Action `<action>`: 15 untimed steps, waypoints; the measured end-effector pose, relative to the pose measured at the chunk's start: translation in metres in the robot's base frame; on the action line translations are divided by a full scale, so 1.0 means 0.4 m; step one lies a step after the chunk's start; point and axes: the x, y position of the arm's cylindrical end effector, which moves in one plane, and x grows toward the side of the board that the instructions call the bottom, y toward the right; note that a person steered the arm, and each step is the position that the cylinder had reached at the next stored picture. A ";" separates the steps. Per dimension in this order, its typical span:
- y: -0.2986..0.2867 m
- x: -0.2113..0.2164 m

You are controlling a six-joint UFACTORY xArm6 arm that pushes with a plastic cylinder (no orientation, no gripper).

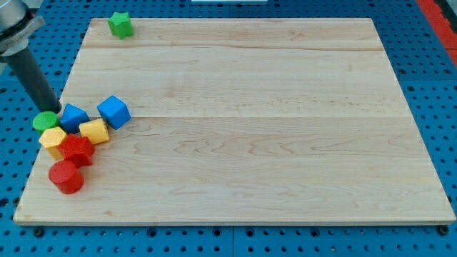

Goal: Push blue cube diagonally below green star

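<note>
No claw on this rig, so no spread/pinch state to tell; the arm ends in a dark rod, and my tip (56, 108) sits at the board's left edge, just beside the green round block (46, 121) and touching or nearly touching a blue block (74, 118). The blue cube (113, 112) lies right of that, approx. mid-depth on the wooden board (250, 121), next to a yellow block (94, 131), w/ another yellow block (53, 137), a red block (76, 150) and a red cylinder (66, 176) clustered nearer. The green star (121, 24) sits well apart at the far-left corner.
</note>
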 end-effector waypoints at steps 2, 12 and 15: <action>0.097 -0.006; 0.763 -0.195; 0.777 -0.452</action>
